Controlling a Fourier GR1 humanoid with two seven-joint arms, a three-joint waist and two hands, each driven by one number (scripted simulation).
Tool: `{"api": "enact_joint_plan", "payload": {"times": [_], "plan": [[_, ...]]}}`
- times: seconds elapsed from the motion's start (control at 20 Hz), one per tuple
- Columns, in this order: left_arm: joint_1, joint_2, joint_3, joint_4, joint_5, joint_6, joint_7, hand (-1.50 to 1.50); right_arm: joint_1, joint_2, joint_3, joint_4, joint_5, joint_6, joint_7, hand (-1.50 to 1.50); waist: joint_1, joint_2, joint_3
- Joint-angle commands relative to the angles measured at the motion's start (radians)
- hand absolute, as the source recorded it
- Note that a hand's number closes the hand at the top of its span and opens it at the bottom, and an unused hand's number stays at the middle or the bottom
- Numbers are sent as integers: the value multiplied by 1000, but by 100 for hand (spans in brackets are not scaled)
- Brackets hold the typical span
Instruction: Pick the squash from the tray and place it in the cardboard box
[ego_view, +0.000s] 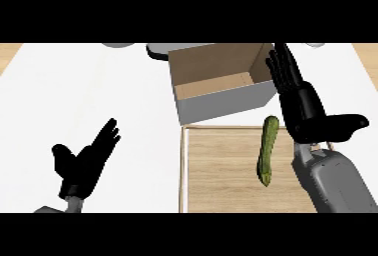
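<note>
Here we are above the white counter (88, 90), and the long green squash (267, 150) lies in the wooden tray (221, 175), well in from the tray's right side. It runs almost straight up and down the view, its upper tip reaching the tray's top rim and its darker lower end resting further down on the wood. Nothing holds it: it lies free on the tray floor.

Right above the tray sits the cardboard box (221, 80), open at the top, brown inside with pale grey outer walls. Its lower wall stands just beside the tray's upper rim.

Now the right hand (299, 100): it stretches up along the right edge of the box, fingers long and straight, spread only a little, with the tips up near the box's far right corner. The thumb sticks out sideways to the right, away from the squash. The palm lies just to the right of the squash's upper tip; whether they touch, I can't tell from here. The fingers curl round nothing.

Over on the left, the left hand (85, 160) rests well apart from everything, low on the counter, fingers straight and pointing up and to the right, thumb splayed off to the left. It holds nothing.

Along the far edge of the counter, a few grey shapes peek in, too cut off to name.
</note>
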Motion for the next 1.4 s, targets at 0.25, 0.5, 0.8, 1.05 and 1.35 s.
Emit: {"api": "enact_joint_plan", "payload": {"times": [0.25,0.5,0.8,1.05,1.35], "plan": [[-47,301,200,126,-236,146,-84,0,156,-82,-64,52,-157,179,22,-150,-34,-24,50],[-62,267,174,161,-262,165,-78,0,342,-290,112,153,228,179,-246,-150,-56,-26,48],[-45,238,189,221,-261,131,-137,0,418,-296,-63,275,-16,419,-665,-150,-39,-29,47],[-90,269,217,197,-272,116,-64,0,272,-414,-65,351,205,330,-602,-150,-26,-31,45],[-92,224,178,184,-301,121,-56,0,161,-521,67,347,396,421,-441,-150,-16,-30,45]]}}
